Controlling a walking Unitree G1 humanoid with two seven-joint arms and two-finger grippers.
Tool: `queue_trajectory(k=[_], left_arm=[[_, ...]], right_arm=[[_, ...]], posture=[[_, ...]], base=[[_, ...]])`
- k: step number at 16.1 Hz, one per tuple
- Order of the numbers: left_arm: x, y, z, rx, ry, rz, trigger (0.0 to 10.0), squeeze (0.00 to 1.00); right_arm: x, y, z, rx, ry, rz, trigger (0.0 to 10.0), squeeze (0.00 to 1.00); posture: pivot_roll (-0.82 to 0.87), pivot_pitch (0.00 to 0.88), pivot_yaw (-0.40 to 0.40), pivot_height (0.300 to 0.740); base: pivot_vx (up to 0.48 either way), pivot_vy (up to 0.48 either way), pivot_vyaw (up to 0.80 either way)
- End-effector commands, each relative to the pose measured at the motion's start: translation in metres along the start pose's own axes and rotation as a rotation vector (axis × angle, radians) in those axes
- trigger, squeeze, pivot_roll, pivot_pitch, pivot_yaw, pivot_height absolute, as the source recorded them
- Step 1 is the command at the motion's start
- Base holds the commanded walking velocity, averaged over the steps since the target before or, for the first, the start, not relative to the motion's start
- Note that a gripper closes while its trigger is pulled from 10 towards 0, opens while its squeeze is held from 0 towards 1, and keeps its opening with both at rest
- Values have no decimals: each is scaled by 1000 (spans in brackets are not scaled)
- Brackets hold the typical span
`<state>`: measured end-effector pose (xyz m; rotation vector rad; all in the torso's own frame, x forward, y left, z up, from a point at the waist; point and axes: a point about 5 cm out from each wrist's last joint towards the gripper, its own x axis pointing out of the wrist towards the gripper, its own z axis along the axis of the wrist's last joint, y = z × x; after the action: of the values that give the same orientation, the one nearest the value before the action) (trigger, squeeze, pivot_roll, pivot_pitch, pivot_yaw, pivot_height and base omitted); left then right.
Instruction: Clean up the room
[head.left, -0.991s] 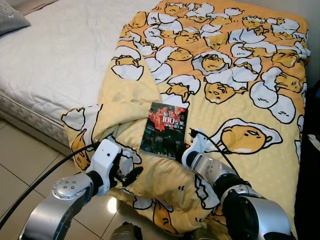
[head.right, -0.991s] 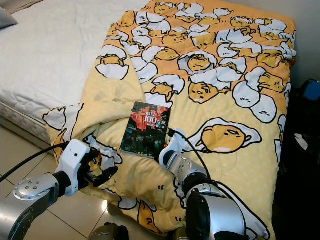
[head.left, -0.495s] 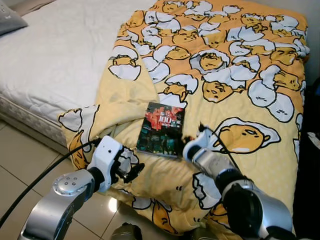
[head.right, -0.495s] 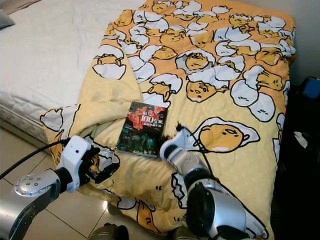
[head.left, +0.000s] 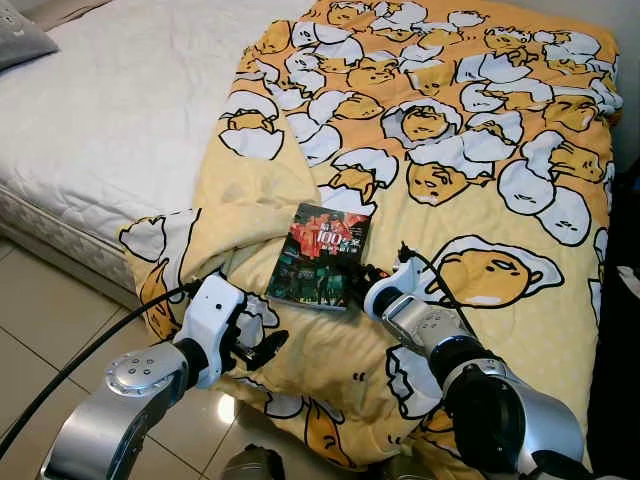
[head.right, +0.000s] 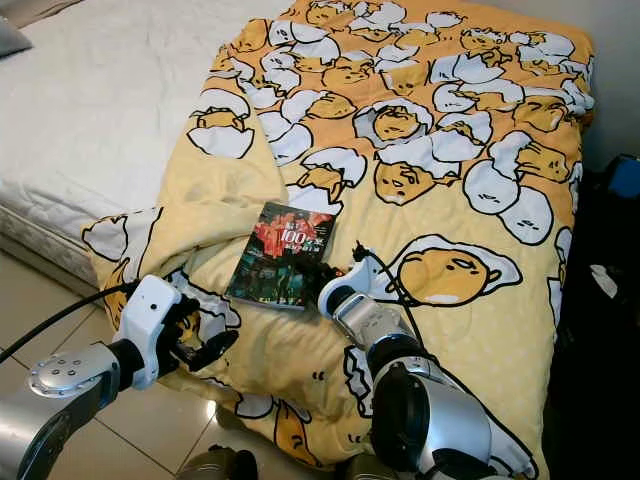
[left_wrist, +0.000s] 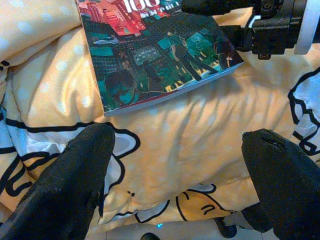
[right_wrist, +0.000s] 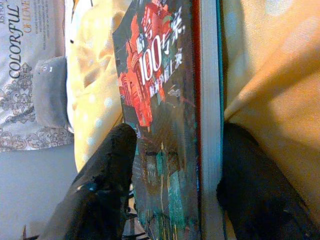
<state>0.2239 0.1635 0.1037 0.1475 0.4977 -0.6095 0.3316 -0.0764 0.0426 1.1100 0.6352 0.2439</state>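
Paperback book (head.left: 322, 256), dark cover with red title block, lies tilted on the yellow egg-print blanket (head.left: 480, 170), right edge raised, close to the blanket's folded front hem at the edge of the bed (head.left: 110, 120). Long axis runs from the hem up toward the middle of the blanket, slightly skewed.

Right end effector (head.left: 358, 278) is at the book's lower right corner. In the right wrist view one black finger (right_wrist: 107, 170) lies over the cover and the other (right_wrist: 250, 190) sits against the page edge and underside: fingers straddle the book's thickness with a slim gap, not clearly clamped. It is the nearer arm by far; book lies straight ahead along its fingers.

Left end effector (head.left: 258, 347) hovers below the book, over the hanging blanket hem, fingers spread wide, holding nothing; book sits beyond its fingertips.

Judgement: next move is closing the right fingers on that corner.
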Motion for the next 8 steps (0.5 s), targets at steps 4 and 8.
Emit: queue_trajectory(k=[4,8], left_arm=[[-1,-2,-4,1,13,-8,10000,0],[0,-3,-4,0,13,-11,10000,0]], right_arm=[[2,2,-6,-14,40,-8,0,0],[2,1,-7,-17,44,-13,0,0]], posture=[[116,99,18,740],[117,99,19,740]], base=[[0,0,0],[0,0,0]])
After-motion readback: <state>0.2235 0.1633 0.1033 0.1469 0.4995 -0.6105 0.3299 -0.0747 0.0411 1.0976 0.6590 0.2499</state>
